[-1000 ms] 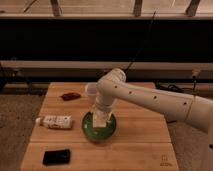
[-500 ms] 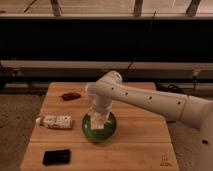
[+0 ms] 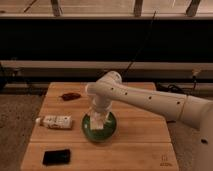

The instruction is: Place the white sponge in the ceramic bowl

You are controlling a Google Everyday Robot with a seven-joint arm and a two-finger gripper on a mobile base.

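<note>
The green ceramic bowl [image 3: 100, 132] sits on the wooden table [image 3: 145, 145], left of centre. My gripper [image 3: 97, 121] points down into the bowl from the white arm that reaches in from the right. A pale off-white block, the white sponge [image 3: 97, 124], shows at the gripper's tip inside the bowl. I cannot tell whether it is held or resting in the bowl.
A white labelled bottle [image 3: 55, 121] lies on its side left of the bowl. A black flat object [image 3: 56, 157] lies at the front left corner. A small dark red object [image 3: 69, 96] lies at the back left. A dark wall and rail stand behind the table.
The arm has hardly moved over the bowl; I cannot tell whether the gripper is opening.
</note>
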